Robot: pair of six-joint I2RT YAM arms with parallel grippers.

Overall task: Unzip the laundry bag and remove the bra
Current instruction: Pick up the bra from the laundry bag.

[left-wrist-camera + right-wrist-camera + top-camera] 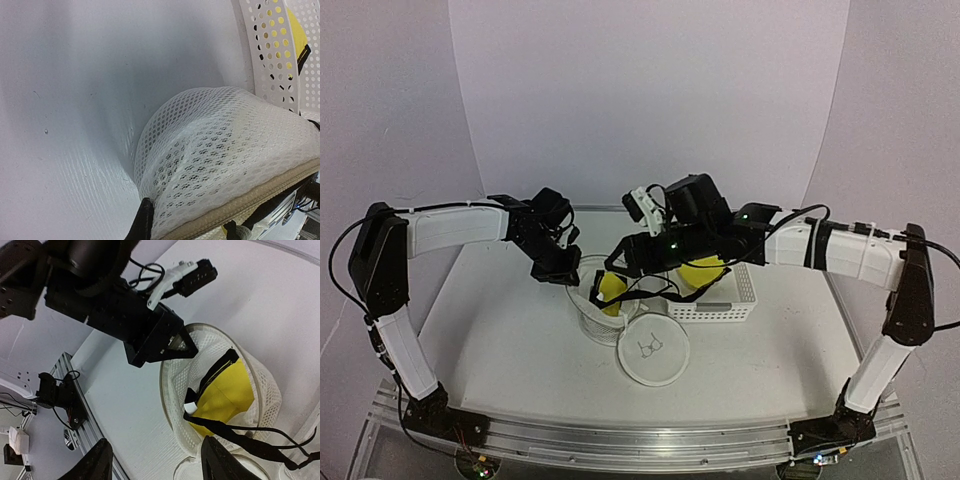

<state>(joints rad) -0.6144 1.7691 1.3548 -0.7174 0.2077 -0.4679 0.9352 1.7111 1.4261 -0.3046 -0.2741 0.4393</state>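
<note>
**Bra half out, strap strung across the gap**

Top external: the laundry bag (588, 318) stands open on the tabletop (500, 340), and its round lid (655, 350), the one with the bra drawing, is flopped flat toward the near edge. The bra (610, 288) straddles two places. One yellow part sits inside the bag, another lies at the white perforated basket (745, 290), and black straps run between them. The left pincer (560, 272) is down on the bag's left rim.

Left wrist: mesh wall fills the lower right, with a tan zip band along the bottom. The black fingertips (145, 222) are together, clamped on the bag at that edge. Basket wall upper right, yellow showing through its holes.

Right wrist: the right pincer (158, 442) stands apart with nothing between its tips. It hovers above the open bag (the yellow fabric lies below it, and a black strap trails off toward the basket).

Risks, as I judge them:
- The strap could catch on the zip edge or rim when the bag-side part is lifted.
- A grab on the strap alone may stretch it rather than bring the fabric out.
- A hard pull could drag the light bag if the left clamp slips, or shift the basket.
</note>
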